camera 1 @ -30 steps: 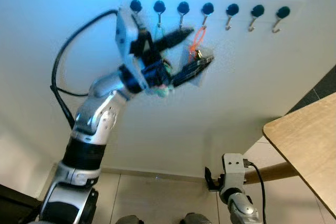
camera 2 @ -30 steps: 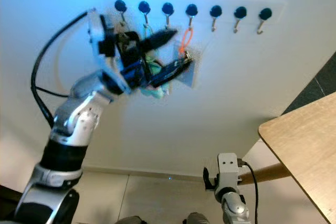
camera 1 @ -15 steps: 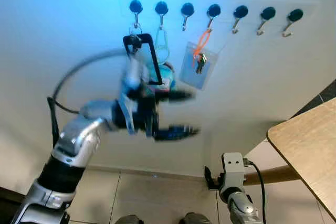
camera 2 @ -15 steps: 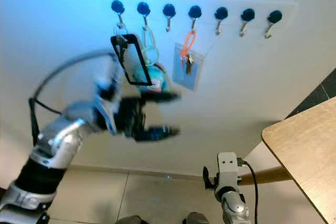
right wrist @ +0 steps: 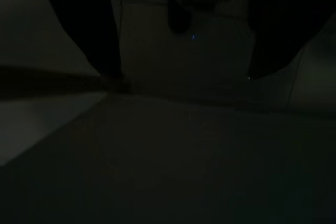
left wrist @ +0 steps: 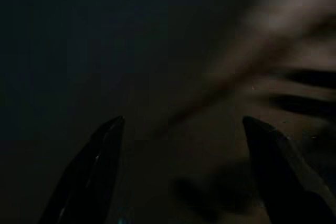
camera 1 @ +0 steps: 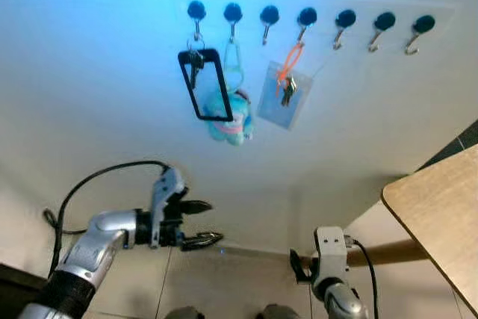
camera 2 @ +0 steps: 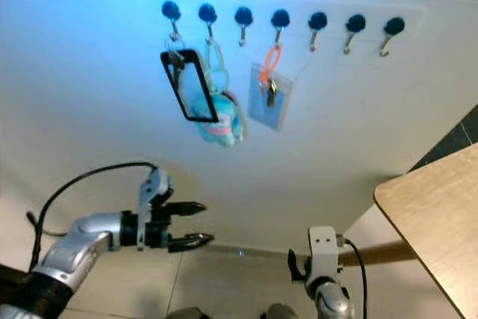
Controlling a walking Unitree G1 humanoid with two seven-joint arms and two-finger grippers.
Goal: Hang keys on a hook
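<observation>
Keys (camera 1: pixel 196 67) hang from the leftmost hook (camera 1: pixel 196 13) of a row of seven black-knobbed hooks on the white wall (camera 1: pixel 89 110), in the left eye view. With them hangs a black-framed tag (camera 1: pixel 205 86), its long axis running down the wall and leaning slightly toward the robot's right at the bottom. The second hook (camera 1: pixel 232 13) carries a pale green loop with a turquoise plush toy (camera 1: pixel 228 121) that sits just behind the tag's lower end. From the fourth hook (camera 1: pixel 307 16) an orange strap (camera 1: pixel 289 61) holds a clear pouch (camera 1: pixel 282 98) with a small key inside. Far below the row, the left gripper (camera 1: pixel 203 223) is held out nearly level toward the robot's right, its two black fingers spread wide with nothing between them, well apart from the keys. The right gripper (camera 1: pixel 300 270) hangs low by the tiled floor; I cannot tell how its fingers stand here. A wooden table (camera 1: pixel 441 214) juts in at the robot's right.

The right eye view gives the same layout, with the keys and tag pointing downward under the first hook.

Through the left wrist view, very dark and blurred, two black fingertips (left wrist: pixel 94 174) stand far apart over an indistinct surface.

The right wrist view is also dark: two black fingers (right wrist: pixel 86 19) set apart above faint floor tiles (right wrist: pixel 178 145).
</observation>
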